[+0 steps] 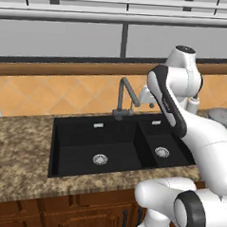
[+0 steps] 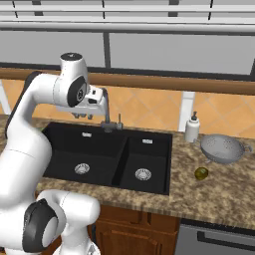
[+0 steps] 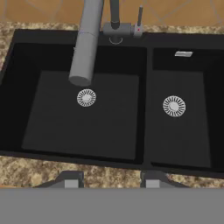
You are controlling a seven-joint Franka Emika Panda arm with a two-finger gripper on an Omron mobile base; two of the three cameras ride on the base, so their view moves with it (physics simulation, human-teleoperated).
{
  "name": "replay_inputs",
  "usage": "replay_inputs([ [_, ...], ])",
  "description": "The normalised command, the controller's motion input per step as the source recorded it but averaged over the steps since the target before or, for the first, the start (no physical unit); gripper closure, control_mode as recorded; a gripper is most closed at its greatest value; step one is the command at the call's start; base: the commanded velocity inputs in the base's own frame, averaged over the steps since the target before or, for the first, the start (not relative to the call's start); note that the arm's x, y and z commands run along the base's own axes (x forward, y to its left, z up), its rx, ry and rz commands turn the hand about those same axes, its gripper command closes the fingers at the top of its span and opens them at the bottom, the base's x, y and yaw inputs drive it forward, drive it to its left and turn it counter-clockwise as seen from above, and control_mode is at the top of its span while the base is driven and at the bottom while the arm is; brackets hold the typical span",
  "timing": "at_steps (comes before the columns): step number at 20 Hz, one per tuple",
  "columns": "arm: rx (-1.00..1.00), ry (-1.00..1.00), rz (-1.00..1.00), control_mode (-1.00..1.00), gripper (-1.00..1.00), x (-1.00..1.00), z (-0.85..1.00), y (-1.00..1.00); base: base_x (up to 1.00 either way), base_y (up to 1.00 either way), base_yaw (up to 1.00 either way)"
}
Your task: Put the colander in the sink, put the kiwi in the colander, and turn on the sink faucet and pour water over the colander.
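Gripper hovers above the sink, looking straight down into both basins, jaws open and holding nothing; its 2 fingertips poke up at the bottom of the hand view, over the front counter edge. In the right base view the hand sits high near the faucet, well apart from everything it needs.

Colander rests on the counter to the right of the sink, upright, near the soap bottle. Kiwi lies on the counter just in front of the colander, not touching it. Both basins hold only their 2 drains, so judging from that, no part of the task is done yet.

Step in hand looks like fetching the colander. To do it well: keep the jaws open, swing right clear of the faucet spout, come down over the rim or a loop handle rather than the round wall, which would likely slip. Avoid knocking the kiwi or the soap bottle. Larger left basin is probably the better drop spot, under the spout.
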Motion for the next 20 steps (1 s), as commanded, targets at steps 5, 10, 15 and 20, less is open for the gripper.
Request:
replay_inputs([
  [5,0.00,0.01,0.00,-1.00,-1.00,-0.01,0.00,-0.44,0.00,0.00,0.00],
  [10,0.01,0.08,0.00,-1.00,-1.00,-0.03,0.00,-0.99,0.00,0.00,0.00],
  [15,0.00,0.11,0.00,-1.00,-1.00,0.00,0.00,-1.00,0.00,0.00,0.00],
  [20,0.00,0.08,0.00,-1.00,-1.00,0.04,-0.12,-0.85,0.00,0.00,0.00],
])
